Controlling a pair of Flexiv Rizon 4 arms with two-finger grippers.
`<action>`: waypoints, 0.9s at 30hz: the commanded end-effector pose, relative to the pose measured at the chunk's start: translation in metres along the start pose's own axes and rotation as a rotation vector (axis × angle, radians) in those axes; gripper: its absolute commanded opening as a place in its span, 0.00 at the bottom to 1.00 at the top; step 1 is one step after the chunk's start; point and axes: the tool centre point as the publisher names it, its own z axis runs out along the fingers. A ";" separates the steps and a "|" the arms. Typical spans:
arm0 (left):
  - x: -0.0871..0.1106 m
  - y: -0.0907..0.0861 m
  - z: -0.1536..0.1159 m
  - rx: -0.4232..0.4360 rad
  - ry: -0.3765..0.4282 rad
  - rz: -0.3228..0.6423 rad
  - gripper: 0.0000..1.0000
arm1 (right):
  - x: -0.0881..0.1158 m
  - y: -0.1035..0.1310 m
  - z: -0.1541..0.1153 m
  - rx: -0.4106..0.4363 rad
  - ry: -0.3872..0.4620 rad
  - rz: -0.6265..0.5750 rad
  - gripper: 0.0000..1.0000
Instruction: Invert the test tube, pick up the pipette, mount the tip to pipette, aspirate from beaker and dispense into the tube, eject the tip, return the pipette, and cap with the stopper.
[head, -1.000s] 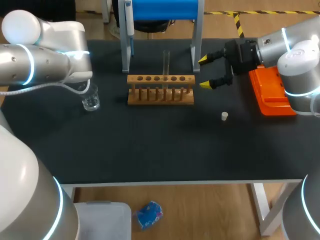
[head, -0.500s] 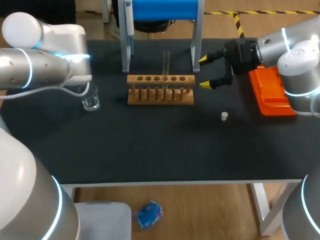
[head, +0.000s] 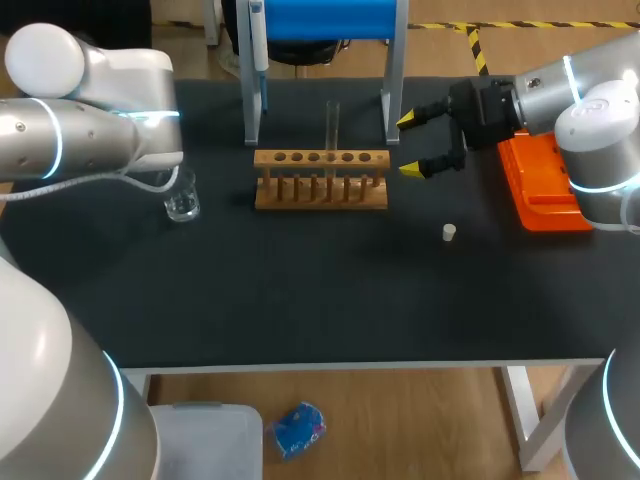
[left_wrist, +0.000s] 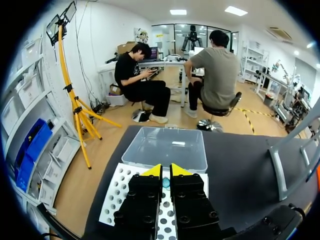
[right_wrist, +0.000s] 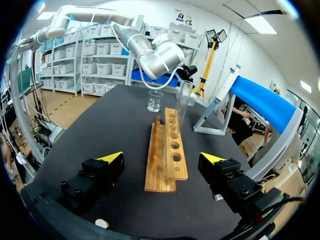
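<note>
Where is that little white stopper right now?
In the head view, the small white stopper sits on the black table, right of the wooden tube rack, nearer the front edge than the right gripper.

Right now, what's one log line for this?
left fingers: shut, over white holed tray | right fingers: open, beside wooden rack | clear glass test tube: upright in rack | white stopper: on black table

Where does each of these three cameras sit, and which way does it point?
Head: above and behind the robot, looking down on the table; left arm and right arm show.
Left wrist: on that wrist, looking past the left gripper at a holed plate and clear box.
Right wrist: on that wrist, past the right gripper toward rack, tube, beaker.
Shared: head and right wrist both show those three.
</note>
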 end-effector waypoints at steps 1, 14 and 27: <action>-0.001 -0.003 -0.010 0.001 0.003 0.000 0.00 | 0.000 0.000 0.000 0.001 0.000 -0.001 1.00; -0.001 -0.043 -0.062 0.032 -0.025 0.036 0.00 | 0.000 0.000 0.000 0.001 0.000 -0.001 1.00; -0.004 -0.081 -0.116 0.092 -0.018 0.015 0.00 | 0.000 0.000 0.000 0.001 0.000 -0.001 1.00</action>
